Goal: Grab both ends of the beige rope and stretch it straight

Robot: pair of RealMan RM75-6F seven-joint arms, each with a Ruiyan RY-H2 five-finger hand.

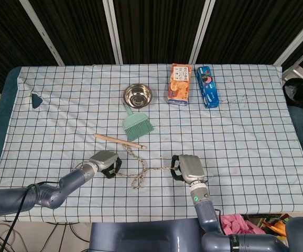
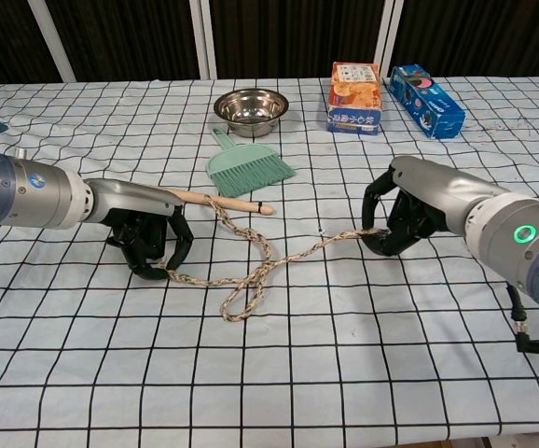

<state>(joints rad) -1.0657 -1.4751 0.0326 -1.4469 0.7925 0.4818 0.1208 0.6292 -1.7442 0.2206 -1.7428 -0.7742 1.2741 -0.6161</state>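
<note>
The braided beige rope (image 2: 251, 271) lies looped and slack on the checked tablecloth (image 2: 344, 373), each end gripped by curled fingers: the left hand (image 2: 148, 238) on one, the right hand (image 2: 402, 215) on the other. Beyond them lie a wooden stick (image 2: 223, 202), a green plastic brush (image 2: 247, 164) and a steel bowl (image 2: 251, 109).
</note>
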